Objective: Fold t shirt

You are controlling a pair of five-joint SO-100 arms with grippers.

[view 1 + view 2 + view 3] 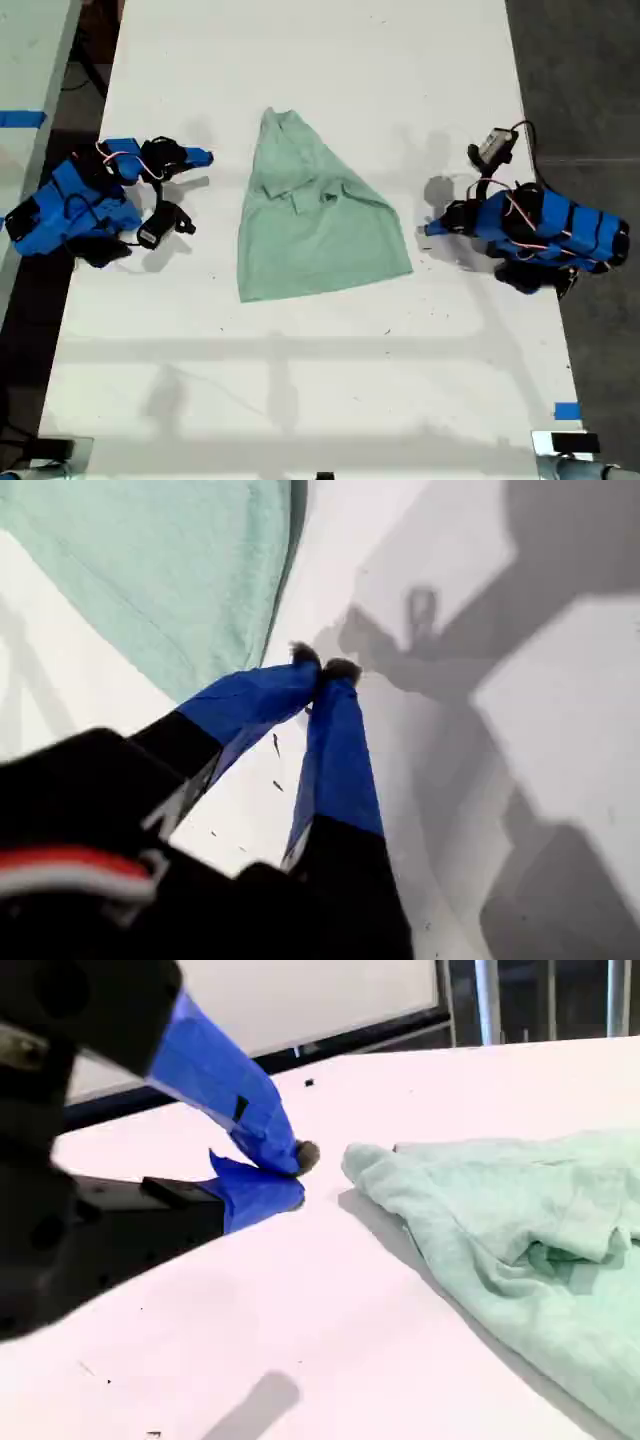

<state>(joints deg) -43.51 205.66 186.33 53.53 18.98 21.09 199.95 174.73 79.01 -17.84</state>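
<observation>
Exterior view first: the t shirt point(315, 215) lies mid-table point(300, 400), a pale mint wedge that is narrow at the far end, wide at the near hem and bunched into creases across its middle. My second gripper point(205, 158) sits on the exterior view's left, apart from the cloth. My first gripper point(428, 230) sits on the exterior view's right, near the wide corner. Over to the first wrist view: my first gripper point(322, 668) has its blue taped fingers pinched tip to tip on nothing, and the t shirt point(170, 570) shows a straight stitched hem just beside them on the smooth white table point(520, 780). Second wrist view now: my second gripper point(298, 1175) has its fingers drawn nearly together, empty, close to the rounded narrow end of the t shirt point(520, 1230), which looks soft, matte and limp, with a raised ridge of folds. The risk, as I judge it, is that closed jaws pushed at thin fabric on a slick top will shove and rumple it rather than catch an edge. Pinching through that bunched ridge could also lift several layers and skew the fold.
</observation>
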